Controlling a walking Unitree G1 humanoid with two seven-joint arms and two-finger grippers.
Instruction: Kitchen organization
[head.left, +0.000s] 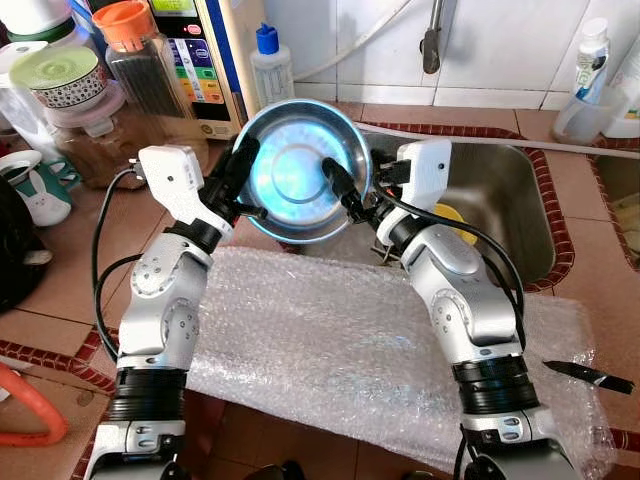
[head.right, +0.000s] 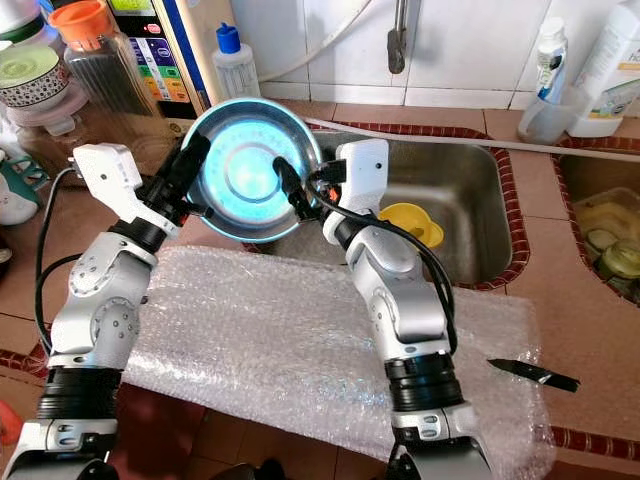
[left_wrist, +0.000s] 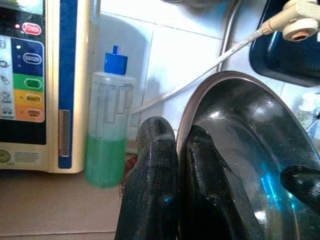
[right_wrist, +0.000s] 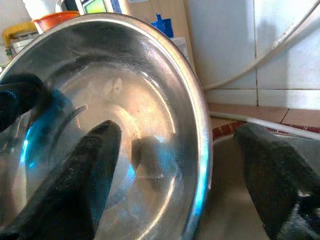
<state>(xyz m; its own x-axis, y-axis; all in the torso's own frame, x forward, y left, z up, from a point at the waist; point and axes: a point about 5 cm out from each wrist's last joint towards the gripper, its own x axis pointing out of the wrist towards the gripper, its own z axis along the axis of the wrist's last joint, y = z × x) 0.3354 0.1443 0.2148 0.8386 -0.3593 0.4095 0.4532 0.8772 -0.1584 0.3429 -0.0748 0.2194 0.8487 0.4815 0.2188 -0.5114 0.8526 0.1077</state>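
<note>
— In the upper centre of the frame, what is sitting there?
— A steel bowl (head.left: 300, 170) is tilting at the sink's (head.left: 520, 200) left rim, above the bubble wrap (head.left: 320, 350).
— Left gripper (head.left: 240, 165)?
— It is pinching the bowl's left rim, fingers (left_wrist: 150, 175) clamped together.
— Right gripper (head.left: 345, 190)?
— It is straddling the right rim, fingers (right_wrist: 85, 165) spread wide, one inside the bowl.

Hemmed in behind the bowl (head.left: 300, 170): a green-liquid bottle (head.left: 271, 62) and a control panel box (head.left: 205, 60) close by. Jars (head.left: 140, 60) crowding its left. Open room in the sink (head.left: 510, 200) to its right; bubble wrap (head.left: 320, 350) before it.
</note>
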